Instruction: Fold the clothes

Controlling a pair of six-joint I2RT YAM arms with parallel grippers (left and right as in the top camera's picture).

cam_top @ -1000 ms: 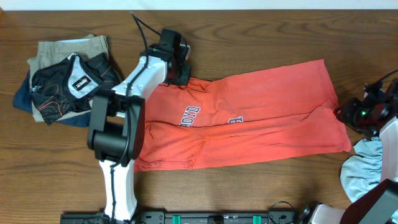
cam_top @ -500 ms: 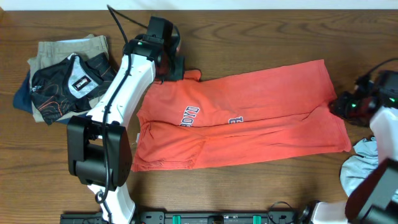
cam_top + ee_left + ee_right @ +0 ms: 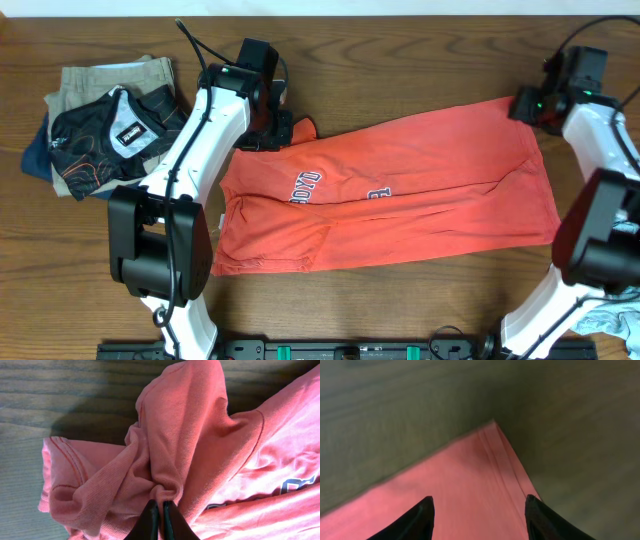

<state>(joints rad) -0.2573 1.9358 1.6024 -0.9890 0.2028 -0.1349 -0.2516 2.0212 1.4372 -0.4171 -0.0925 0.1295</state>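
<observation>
Wooden table (image 3: pixel 400 40) bears T-shirt (image 3: pixel 420 190) pinched by left pincer (image 3: pixel 160 506).

Coral-red T-shirt (image 3: pixel 420 190) outspread (one corner bunched)

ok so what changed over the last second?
Right claw swung from the T-shirt's right edge up to its far right corner and now hangs open over it, gripping nothing. Left claw stayed shut on bunched fabric at the far left, rising and shifting sideways. Clothes pile on the left unchanged.

Overhead looks straight down; wrist views sit close (both sharing the shirt (image 3: pixel 400 190)).
</observation>
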